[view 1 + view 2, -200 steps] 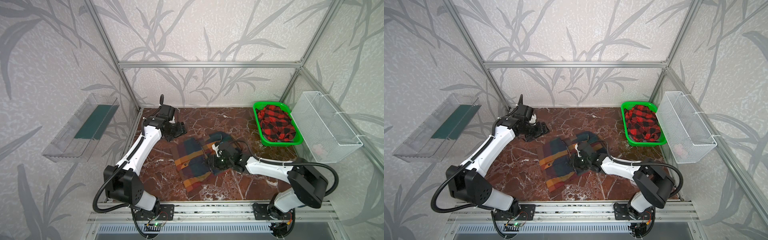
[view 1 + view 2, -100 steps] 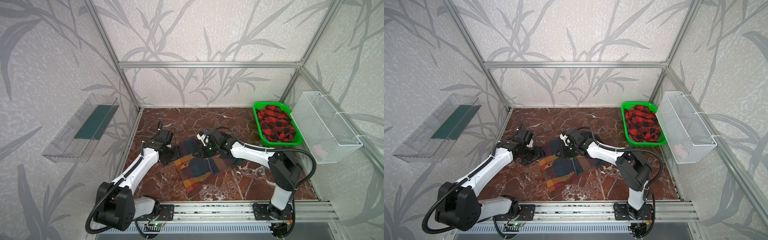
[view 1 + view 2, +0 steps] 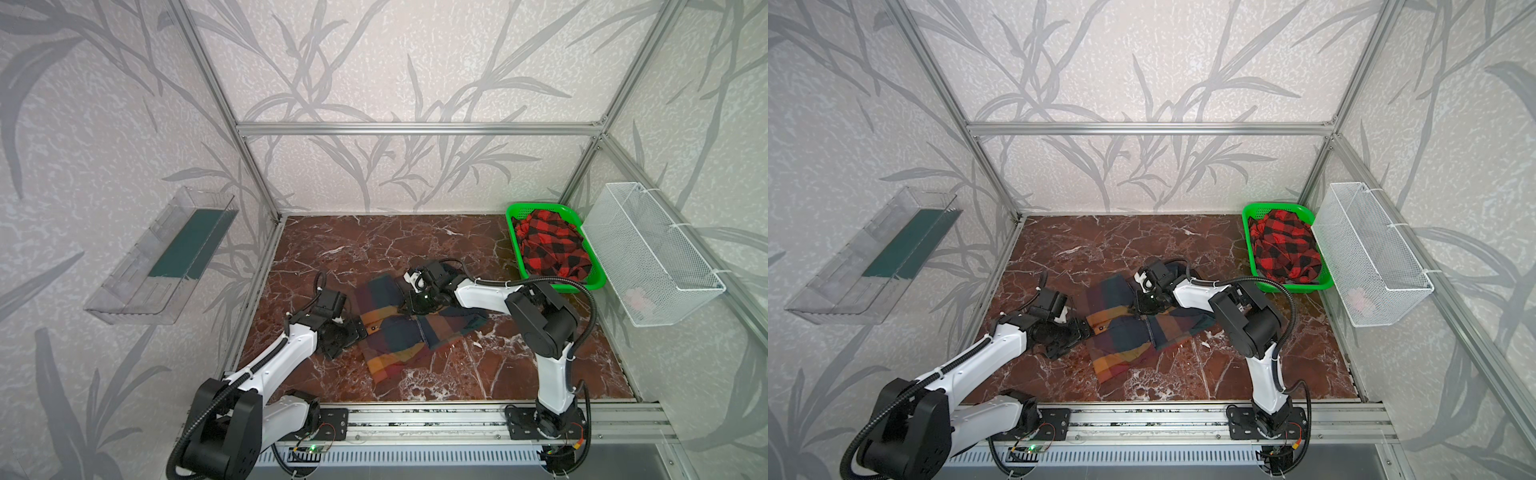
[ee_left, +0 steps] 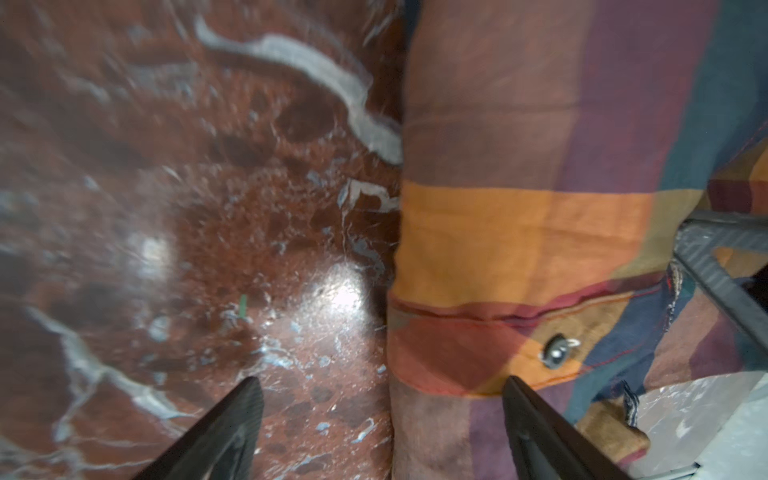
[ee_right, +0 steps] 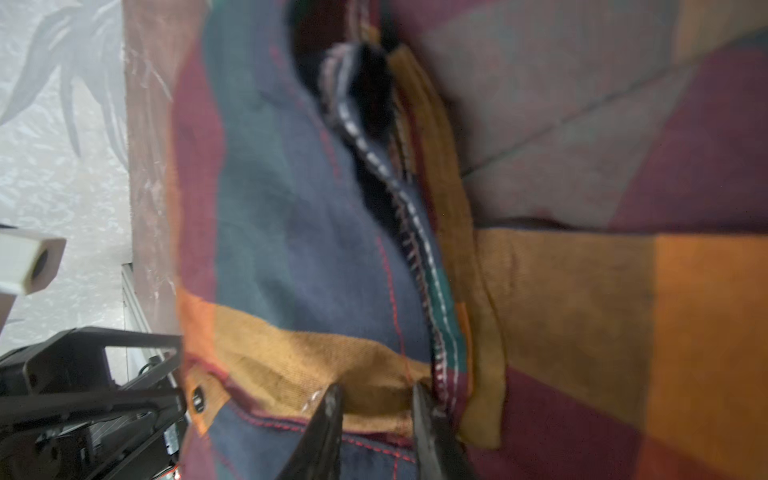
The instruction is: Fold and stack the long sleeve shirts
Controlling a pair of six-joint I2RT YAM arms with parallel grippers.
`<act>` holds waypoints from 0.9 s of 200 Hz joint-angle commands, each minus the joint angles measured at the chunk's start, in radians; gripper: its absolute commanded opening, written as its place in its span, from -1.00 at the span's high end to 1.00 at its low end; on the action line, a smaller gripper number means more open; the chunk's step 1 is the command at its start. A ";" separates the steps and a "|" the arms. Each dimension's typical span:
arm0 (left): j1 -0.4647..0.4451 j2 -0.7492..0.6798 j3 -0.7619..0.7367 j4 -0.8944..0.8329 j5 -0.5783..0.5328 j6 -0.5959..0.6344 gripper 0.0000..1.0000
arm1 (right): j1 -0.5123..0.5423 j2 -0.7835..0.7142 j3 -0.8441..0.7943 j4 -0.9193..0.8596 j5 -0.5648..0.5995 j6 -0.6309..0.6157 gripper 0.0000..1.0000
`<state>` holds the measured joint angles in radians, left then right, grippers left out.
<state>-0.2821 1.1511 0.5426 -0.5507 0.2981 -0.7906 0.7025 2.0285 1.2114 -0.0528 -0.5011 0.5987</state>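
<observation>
- Left tool (image 4: 379,381): open wide astride edge of plaid shirt (image 3: 395,332), lying rightward in both top views.
- Right tool (image 5: 376,390): nearly closed around a fold; grip uncertain.

L arm (image 3: 291,345) jaws wide, R arm (image 3: 482,293) jaws narrow

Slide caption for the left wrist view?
Open left gripper straddles the edge of the plaid shirt on the marble table.
</observation>
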 commanded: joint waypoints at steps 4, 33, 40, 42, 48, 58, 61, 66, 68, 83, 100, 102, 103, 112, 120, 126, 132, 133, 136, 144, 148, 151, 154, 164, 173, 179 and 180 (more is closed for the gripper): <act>-0.011 -0.015 -0.052 0.110 0.012 -0.017 -0.87 | 0.000 0.028 -0.046 0.005 0.016 -0.015 0.41; -0.011 -0.022 -0.139 0.255 0.048 -0.064 -0.88 | 0.000 0.036 -0.070 0.020 0.015 -0.012 0.45; -0.012 -0.022 -0.157 0.299 0.065 -0.080 -0.88 | -0.001 0.036 -0.076 0.027 0.016 -0.007 0.45; -0.012 -0.022 -0.164 0.313 0.068 -0.086 -0.88 | -0.001 0.035 -0.078 0.029 0.016 -0.006 0.46; -0.012 -0.018 -0.180 0.349 0.079 -0.103 -0.88 | 0.000 0.034 -0.086 0.034 0.017 -0.004 0.46; -0.014 -0.011 -0.208 0.412 0.097 -0.135 -0.88 | 0.000 0.033 -0.095 0.039 0.019 -0.001 0.47; -0.014 -0.008 -0.218 0.436 0.104 -0.143 -0.88 | -0.001 0.033 -0.099 0.039 0.020 0.001 0.48; -0.015 0.000 -0.229 0.464 0.111 -0.155 -0.88 | 0.000 0.033 -0.103 0.040 0.022 0.002 0.48; -0.015 0.002 -0.234 0.471 0.112 -0.159 -0.88 | -0.001 0.033 -0.106 0.042 0.022 0.002 0.48; -0.018 0.024 -0.248 0.499 0.125 -0.170 -0.88 | -0.001 0.030 -0.121 0.047 0.023 0.009 0.50; -0.021 0.040 -0.260 0.515 0.132 -0.174 -0.86 | 0.000 0.027 -0.140 0.063 0.023 0.018 0.51; -0.022 0.041 -0.264 0.519 0.134 -0.175 -0.86 | 0.000 0.027 -0.142 0.066 0.024 0.020 0.51; -0.022 0.041 -0.265 0.521 0.135 -0.176 -0.86 | -0.001 0.026 -0.143 0.068 0.024 0.021 0.51; -0.025 0.044 -0.278 0.541 0.138 -0.184 -0.83 | -0.001 0.024 -0.151 0.073 0.023 0.028 0.52; -0.025 0.044 -0.286 0.555 0.145 -0.189 -0.79 | -0.001 0.020 -0.159 0.082 0.019 0.032 0.52; -0.026 0.044 -0.293 0.569 0.148 -0.190 -0.73 | 0.000 0.018 -0.166 0.090 0.018 0.033 0.52; -0.026 0.041 -0.300 0.580 0.149 -0.194 -0.67 | 0.000 0.015 -0.173 0.104 0.016 0.033 0.53; -0.026 0.041 -0.300 0.581 0.149 -0.195 -0.65 | -0.001 0.014 -0.175 0.105 0.016 0.033 0.53; -0.026 0.039 -0.302 0.586 0.148 -0.199 -0.62 | 0.000 0.013 -0.176 0.107 0.016 0.048 0.53; -0.027 0.031 -0.313 0.606 0.149 -0.211 -0.52 | -0.001 0.011 -0.182 0.112 0.016 0.065 0.53; -0.028 0.026 -0.317 0.617 0.150 -0.216 -0.48 | -0.001 0.011 -0.185 0.114 0.017 0.067 0.54; -0.028 0.022 -0.318 0.619 0.149 -0.219 -0.47 | -0.001 0.010 -0.187 0.117 0.019 0.067 0.54; -0.028 0.018 -0.319 0.619 0.147 -0.223 -0.45 | 0.000 0.010 -0.189 0.119 0.019 0.067 0.54; -0.027 0.000 -0.318 0.617 0.143 -0.224 -0.36 | 0.000 0.011 -0.193 0.120 0.021 0.067 0.54; -0.028 -0.016 -0.314 0.612 0.140 -0.216 -0.24 | 0.000 0.012 -0.198 0.125 0.021 0.071 0.54; -0.028 -0.029 -0.310 0.603 0.133 -0.213 -0.18 | 0.000 0.013 -0.203 0.132 0.019 0.074 0.55; -0.028 -0.030 -0.310 0.601 0.131 -0.212 -0.17 | 0.000 0.013 -0.203 0.132 0.019 0.074 0.55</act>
<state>-0.3004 1.1374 0.2646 0.1486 0.4442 -0.9871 0.6952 2.0113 1.0660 0.1997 -0.5209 0.6495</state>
